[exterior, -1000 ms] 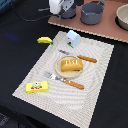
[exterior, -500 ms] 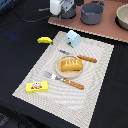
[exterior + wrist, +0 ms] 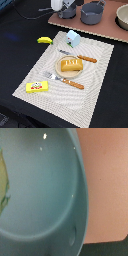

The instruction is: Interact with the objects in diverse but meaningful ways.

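My gripper is at the far edge in the exterior view, over a dark grey pot; whether it is open or shut is unclear. The wrist view looks close into a grey-blue pot with something yellow-green at its edge. A second grey pot and a cream-coloured bowl stand on the brown board. An orange-brown bread loaf lies on a plate on the placemat. A yellow banana, a pale blue carton and a flat yellow box lie around it.
A knife with a wooden handle lies beyond the plate and a fork in front of it. The table is black. A dark cable runs at the far left of the exterior view.
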